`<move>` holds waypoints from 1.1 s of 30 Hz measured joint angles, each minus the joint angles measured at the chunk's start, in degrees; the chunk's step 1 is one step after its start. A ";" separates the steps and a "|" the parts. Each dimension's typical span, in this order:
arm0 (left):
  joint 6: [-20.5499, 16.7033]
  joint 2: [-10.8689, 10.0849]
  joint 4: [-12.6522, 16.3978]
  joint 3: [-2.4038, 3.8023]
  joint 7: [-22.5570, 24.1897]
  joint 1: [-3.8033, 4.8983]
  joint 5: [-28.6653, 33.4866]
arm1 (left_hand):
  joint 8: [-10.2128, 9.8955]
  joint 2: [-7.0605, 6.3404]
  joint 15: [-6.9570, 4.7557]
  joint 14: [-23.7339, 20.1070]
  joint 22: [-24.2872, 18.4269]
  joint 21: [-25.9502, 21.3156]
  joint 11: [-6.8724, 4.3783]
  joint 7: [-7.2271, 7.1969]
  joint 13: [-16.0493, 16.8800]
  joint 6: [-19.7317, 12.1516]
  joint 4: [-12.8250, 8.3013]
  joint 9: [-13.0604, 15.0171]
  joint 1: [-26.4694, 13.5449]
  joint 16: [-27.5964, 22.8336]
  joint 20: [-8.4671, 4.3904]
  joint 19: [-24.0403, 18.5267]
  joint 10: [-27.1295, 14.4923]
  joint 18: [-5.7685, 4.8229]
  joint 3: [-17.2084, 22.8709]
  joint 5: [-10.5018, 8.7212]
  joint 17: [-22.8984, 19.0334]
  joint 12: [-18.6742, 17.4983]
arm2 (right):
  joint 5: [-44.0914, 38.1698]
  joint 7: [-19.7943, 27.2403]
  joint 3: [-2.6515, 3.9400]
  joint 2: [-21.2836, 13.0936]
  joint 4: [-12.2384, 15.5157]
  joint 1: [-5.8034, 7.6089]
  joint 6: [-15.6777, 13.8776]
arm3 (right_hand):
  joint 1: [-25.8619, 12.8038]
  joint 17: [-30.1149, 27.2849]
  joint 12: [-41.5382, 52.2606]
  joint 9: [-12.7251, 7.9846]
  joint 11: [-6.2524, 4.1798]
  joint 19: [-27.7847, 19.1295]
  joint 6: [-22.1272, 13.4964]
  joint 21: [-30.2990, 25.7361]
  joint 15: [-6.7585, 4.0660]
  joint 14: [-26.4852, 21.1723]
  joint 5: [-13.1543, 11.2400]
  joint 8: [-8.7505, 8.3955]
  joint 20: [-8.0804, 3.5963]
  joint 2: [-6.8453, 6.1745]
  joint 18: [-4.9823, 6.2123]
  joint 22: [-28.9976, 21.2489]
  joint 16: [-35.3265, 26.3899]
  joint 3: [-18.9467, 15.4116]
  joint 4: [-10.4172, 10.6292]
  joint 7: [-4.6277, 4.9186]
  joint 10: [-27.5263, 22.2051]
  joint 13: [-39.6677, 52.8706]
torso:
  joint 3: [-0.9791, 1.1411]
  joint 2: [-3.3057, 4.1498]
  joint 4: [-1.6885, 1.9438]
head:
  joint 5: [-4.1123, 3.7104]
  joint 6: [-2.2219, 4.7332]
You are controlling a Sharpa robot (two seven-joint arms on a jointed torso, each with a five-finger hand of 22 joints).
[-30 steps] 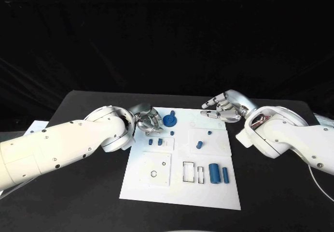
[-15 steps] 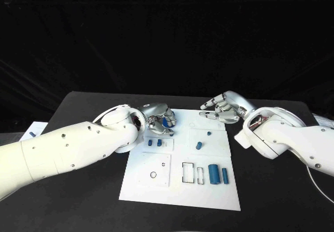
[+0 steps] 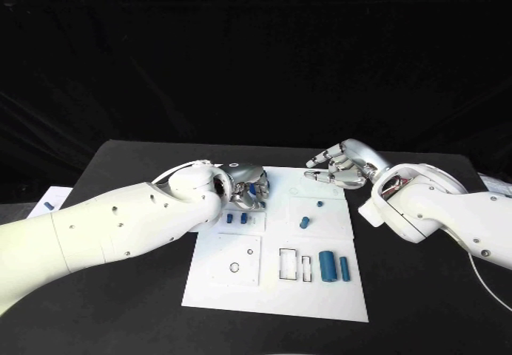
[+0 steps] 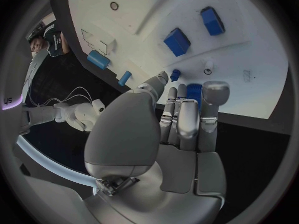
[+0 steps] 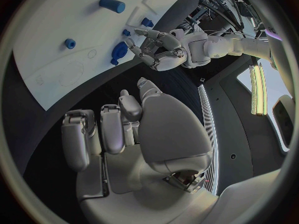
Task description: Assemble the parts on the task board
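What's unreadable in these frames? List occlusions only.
- Head view: the left hand covers the blue part under it; shape and seating unclear.
- Left wrist view: its fingers hide most of that part; gripped or only touched, cannot tell.
- Head view: the outlines on the task board are too small to read.
- Right wrist view: the right hand blocks part of the dark desk.

Right robot hand hovering over the dark desk, fingers loosely curled, nothing held. Task board toward 10 o'clock, carrying a blue cylinder (lying flat) and a small blue part. Left robot hand at 12 o'clock, fingers around a blue round piece.
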 measured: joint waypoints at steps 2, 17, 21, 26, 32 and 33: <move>0.41 0.31 -0.34 0.00 -0.25 0.00 -0.36 | -0.24 -0.01 -0.26 0.59 2.06 2.96 -0.18 -0.11 -0.51 0.35 0.00 -0.40 -0.01 1.70 -0.10 0.89 0.71 -0.37 0.64 0.00 1.52 -0.38 | 0.00 0.01 0.00 0.00 0.00 -0.01 0.00 | 0.00 0.00 0.00 0.00 0.00 0.00 0.00 0.00 0.00 0.00 0.00 0.00 0.00 0.00 -0.01 0.00 0.00 0.00 0.00 0.00 0.00 0.00 | 0.01 -0.01 0.03 | -0.05 -0.04; 1.39 2.13 -2.14 -0.01 -0.75 -0.48 -1.65 | -1.00 -0.01 -0.37 1.02 8.47 12.98 -0.69 -0.21 -2.30 2.08 -0.52 -1.93 -0.01 4.22 -0.76 2.98 4.19 -1.95 3.39 0.01 2.91 -1.83 | 0.03 0.07 0.00 0.14 0.00 -0.03 0.01 | 0.00 -0.01 0.00 0.00 0.00 0.00 0.00 0.00 0.00 0.00 0.00 0.00 0.00 0.00 0.00 -0.01 0.00 0.00 0.00 0.00 0.00 0.00 | 0.01 -0.07 0.05 | -0.16 -0.06; 1.53 2.41 -2.66 -0.01 -0.83 -0.62 -1.74 | -1.20 -0.01 -0.37 1.02 8.46 13.39 -0.80 -0.29 -2.41 2.17 -0.63 -1.99 -0.01 4.22 -0.76 2.98 4.47 -1.95 3.60 0.01 2.91 -1.90 | 0.04 0.09 0.00 0.16 0.01 -0.04 0.02 | 0.01 -0.01 0.00 0.00 0.00 0.00 0.00 0.00 0.00 0.00 0.00 0.00 0.00 0.01 0.00 -0.01 0.00 0.00 0.00 0.00 0.00 0.00 | 0.01 -0.05 0.03 | -0.15 -0.06; 1.63 2.71 -2.96 0.07 -0.92 -0.64 -1.87 | -1.20 -0.01 -0.37 1.02 8.46 14.57 -1.02 -0.30 -2.51 2.78 -0.72 -2.11 -0.01 4.36 -0.88 3.11 5.31 -1.96 4.01 0.01 2.80 -2.20 | 0.04 0.10 0.00 0.16 0.01 -0.04 0.04 | 0.23 -0.02 0.00 0.00 0.00 0.00 0.00 0.00 0.00 0.00 0.00 0.00 0.00 0.23 0.00 -0.02 0.00 0.00 0.00 0.00 0.00 0.01 | 0.03 -0.05 0.03 | -0.25 -0.16; 2.00 3.06 -3.22 0.19 -1.28 -0.64 -2.08 | -1.19 0.39 -0.78 1.00 8.46 15.63 -1.17 -0.49 -2.63 3.64 -1.70 -2.28 0.39 4.63 -0.96 3.19 6.30 -1.96 5.29 0.01 2.72 -2.52 | 0.05 0.12 0.00 0.16 0.02 -0.04 0.06 | 0.23 -0.02 0.00 0.00 0.00 0.00 0.00 0.00 0.00 0.00 0.00 0.00 0.00 0.23 0.00 -0.02 0.00 0.00 0.00 0.00 0.00 0.01 | 0.02 -0.06 0.05 | -0.30 -0.28; 2.05 3.10 -3.27 0.20 -1.36 -0.63 -2.13 | -1.19 0.78 -0.78 1.00 8.45 16.07 -1.18 -0.41 -2.67 3.92 -1.99 -2.28 0.78 4.79 -0.97 3.19 6.72 -1.96 5.60 0.01 2.72 -2.53 | 0.05 0.12 0.00 0.16 0.02 -0.04 0.06 | 0.23 -0.02 0.00 0.00 0.00 0.00 0.00 0.00 0.00 0.00 0.00 0.00 0.00 0.23 0.00 -0.02 0.00 0.00 0.00 0.00 0.00 0.01 | 0.02 -0.07 0.06 | -0.30 -0.30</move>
